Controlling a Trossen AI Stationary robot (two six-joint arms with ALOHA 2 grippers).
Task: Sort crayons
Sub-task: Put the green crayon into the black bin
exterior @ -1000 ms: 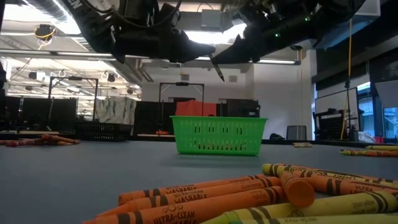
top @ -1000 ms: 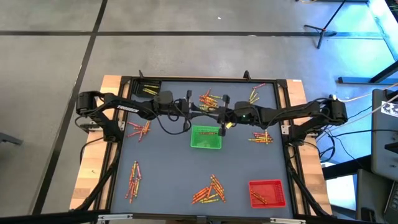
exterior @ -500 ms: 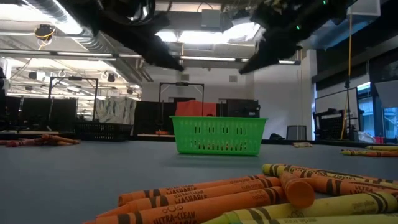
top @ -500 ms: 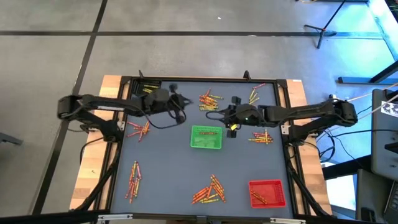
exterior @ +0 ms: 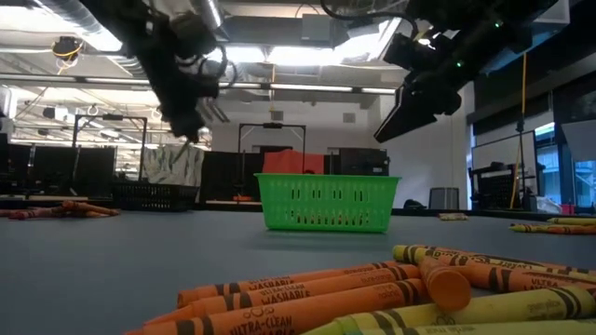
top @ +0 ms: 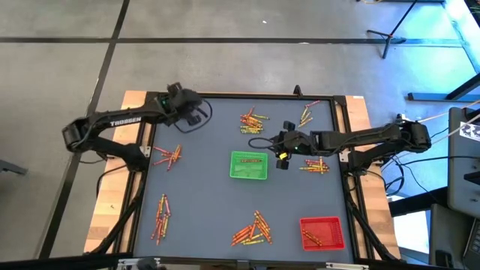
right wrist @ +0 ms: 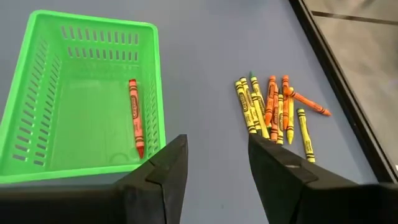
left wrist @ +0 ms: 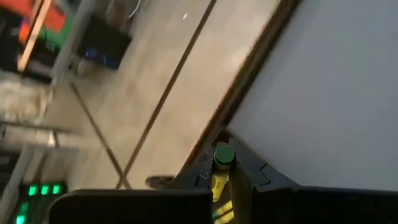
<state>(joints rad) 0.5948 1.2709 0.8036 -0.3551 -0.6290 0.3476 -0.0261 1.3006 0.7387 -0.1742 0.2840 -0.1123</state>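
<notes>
1. So far, little is sorted; one red wax crayon (right wrist: 133, 116) lies in the green slotted plastic basket (right wrist: 37, 74); the red plastic basket (top: 322, 232) holds a few.
2. Right pincer (right wrist: 211, 165) hovers just beside the green basket, fingers apart, empty.
3. Left pincer (left wrist: 225, 180) at the table's (top: 202, 195) far corner; clamped on a green-tipped yellow crayon (left wrist: 222, 163).
4. Scattered crayon heaps (top: 252, 229) remain around the table; most work is left.

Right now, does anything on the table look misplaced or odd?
Yes: a red crayon lies alone in the green tray, an odd colour match. The right pincer hangs open beside that tray. The other crayon piles look ordinary.
</notes>
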